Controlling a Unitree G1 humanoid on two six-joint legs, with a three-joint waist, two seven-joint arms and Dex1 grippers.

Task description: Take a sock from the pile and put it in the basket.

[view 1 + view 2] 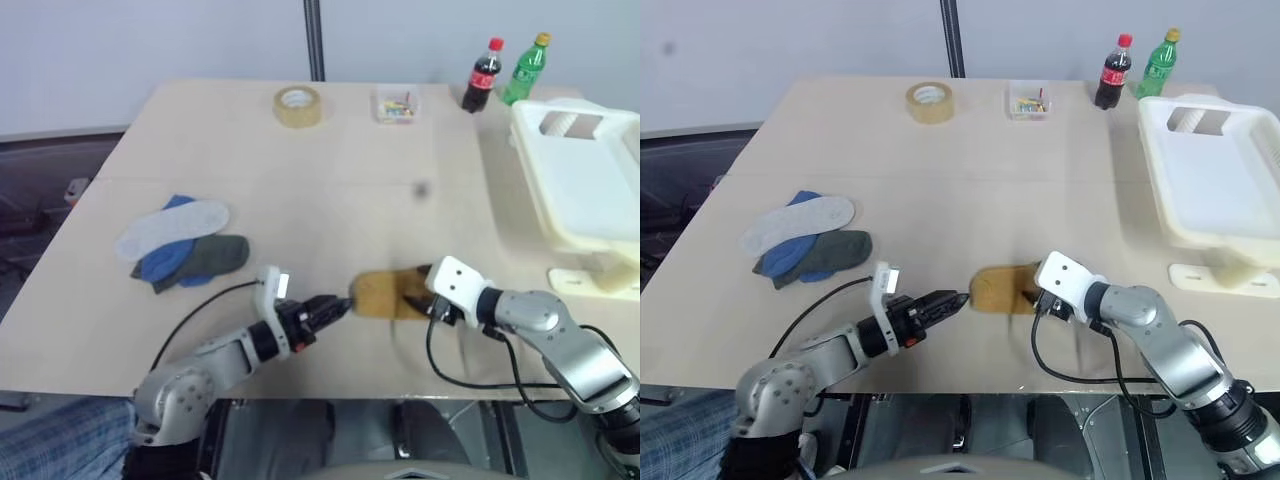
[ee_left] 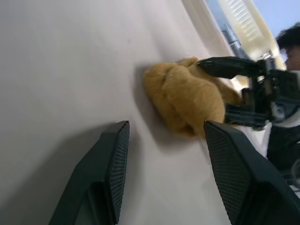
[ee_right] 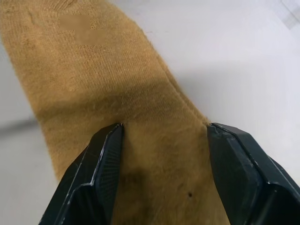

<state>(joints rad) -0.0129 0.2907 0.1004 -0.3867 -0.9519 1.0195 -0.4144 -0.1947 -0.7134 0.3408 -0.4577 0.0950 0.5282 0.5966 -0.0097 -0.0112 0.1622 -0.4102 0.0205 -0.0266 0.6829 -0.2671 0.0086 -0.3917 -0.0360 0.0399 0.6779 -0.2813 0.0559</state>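
Mustard-yellow knitted sock [image 1: 385,295] lies bunched on the pale wooden worktop [image 1: 330,170], well apart from the pile of blue, dark grey and pale flat socks [image 1: 185,245]. My right gripper [image 3: 161,154] straddles its edge with jaws spread, not yet clenched; I should sink lower and pinch a thick fold. My left gripper [image 2: 164,154] hangs open just beside it. To reach the cream-white rectangular plastic basket [image 1: 560,215], lift high over its rim

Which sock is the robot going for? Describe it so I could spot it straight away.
Start at the wooden table and look to its near edge, between the two end effectors. There lies a bunched mustard-yellow sock, apart from the pile of blue, grey and white socks.
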